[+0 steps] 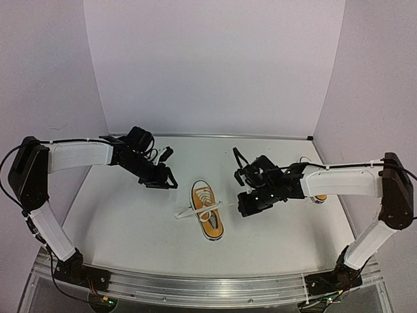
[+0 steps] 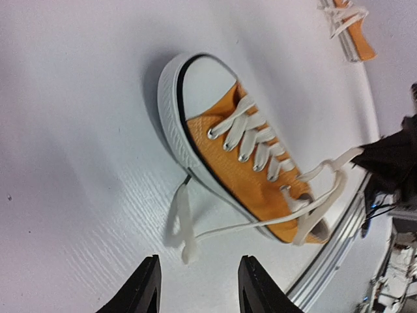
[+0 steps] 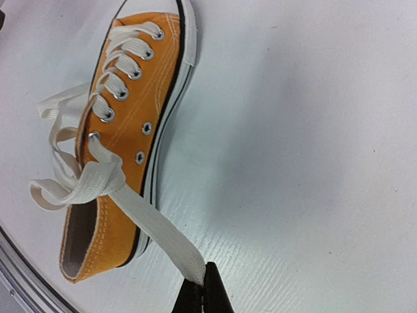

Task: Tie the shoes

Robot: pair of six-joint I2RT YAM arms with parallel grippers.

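- Your shoe (image 1: 206,218) lies mid-table (image 1: 130,222), toe pointing far, untied.
- Your right gripper (image 3: 203,285) has its jaws pinched tight on one lace (image 3: 156,235), stretched taut to the right.
- Your left gripper (image 2: 199,280) is partly open and empty, near the other lace end (image 2: 179,225).
- Second shoe (image 2: 352,29) sits far right.

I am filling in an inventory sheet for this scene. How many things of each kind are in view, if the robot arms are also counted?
Orange shoes: 2 (middle shoe; far-right shoe, mostly hidden by an arm in the top view)
Robot arms: 2 (left arm; right arm)
Total: 4
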